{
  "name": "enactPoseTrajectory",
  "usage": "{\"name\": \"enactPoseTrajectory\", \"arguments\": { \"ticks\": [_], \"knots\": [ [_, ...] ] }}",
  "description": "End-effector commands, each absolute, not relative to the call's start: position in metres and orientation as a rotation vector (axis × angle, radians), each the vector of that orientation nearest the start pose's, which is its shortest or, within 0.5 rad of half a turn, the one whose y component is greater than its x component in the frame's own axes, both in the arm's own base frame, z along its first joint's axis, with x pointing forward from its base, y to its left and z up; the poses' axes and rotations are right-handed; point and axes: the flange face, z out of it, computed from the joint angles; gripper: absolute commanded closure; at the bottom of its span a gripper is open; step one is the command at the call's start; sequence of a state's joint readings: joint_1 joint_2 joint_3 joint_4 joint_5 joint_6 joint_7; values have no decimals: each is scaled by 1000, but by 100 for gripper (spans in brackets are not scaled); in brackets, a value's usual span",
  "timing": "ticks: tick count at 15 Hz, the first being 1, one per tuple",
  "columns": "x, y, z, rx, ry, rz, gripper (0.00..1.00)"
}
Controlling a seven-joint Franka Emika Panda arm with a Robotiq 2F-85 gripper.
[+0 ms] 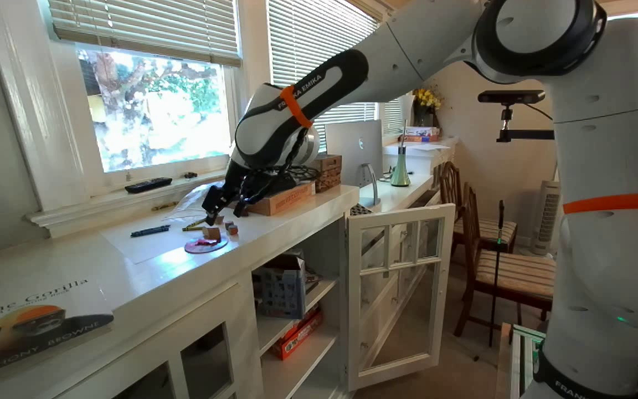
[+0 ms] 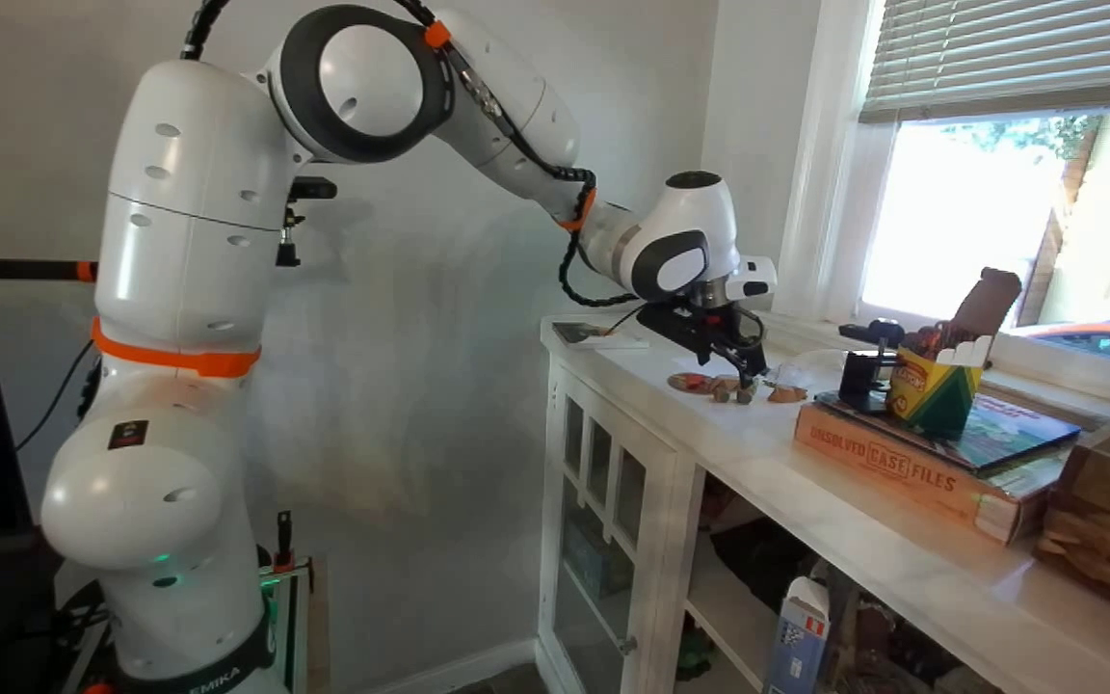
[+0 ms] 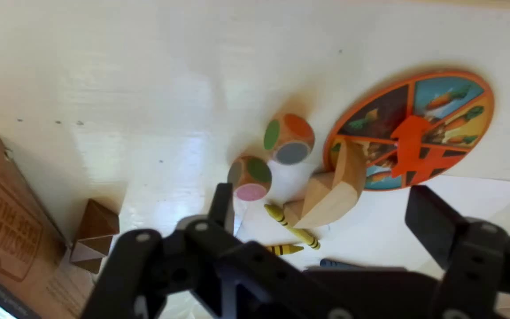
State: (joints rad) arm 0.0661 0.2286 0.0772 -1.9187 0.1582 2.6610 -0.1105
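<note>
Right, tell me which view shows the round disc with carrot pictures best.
The wrist view: the disc is large there, carrot pictures plain, though a wooden block hides some rim. Both exterior views show it small and foreshortened, pictures unclear.

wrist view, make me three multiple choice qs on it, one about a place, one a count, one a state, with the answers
1. Where does the pale faceted wooden block appear?
A) on the Unsolved Case Files box
B) overlapping the edge of the carrot spinner
C) at the picture's top edge

2. How many wooden dice with coloured dots show?
A) four
B) six
C) two

3. How does the end effector stand?
A) open
B) fully shut
C) shut on a crayon

Answers:
1 B, its upper tip covers part of the orange rim.
2 C, one shows diagonally above the other, left of the block.
3 A, a wide gap parts its fingers.
</note>
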Motion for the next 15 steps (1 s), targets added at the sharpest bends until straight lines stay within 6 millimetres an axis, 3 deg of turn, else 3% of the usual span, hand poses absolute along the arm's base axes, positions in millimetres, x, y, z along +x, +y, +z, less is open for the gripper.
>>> {"name": "enactPoseTrajectory", "arguments": {
  "ticks": [1,6,7,8,13,14,15],
  "knots": [
    [662,94,431,-2897,-187,-748,0],
    [664,99,435,-2880,-201,-754,0],
    [664,100,435,-2878,-206,-754,25],
    [663,101,436,-2878,-212,-753,27],
    [660,96,436,-2892,-226,-751,67],
    [660,95,436,-2892,-225,-750,23],
    [660,94,435,-2895,-221,-749,28]
  ]
}}
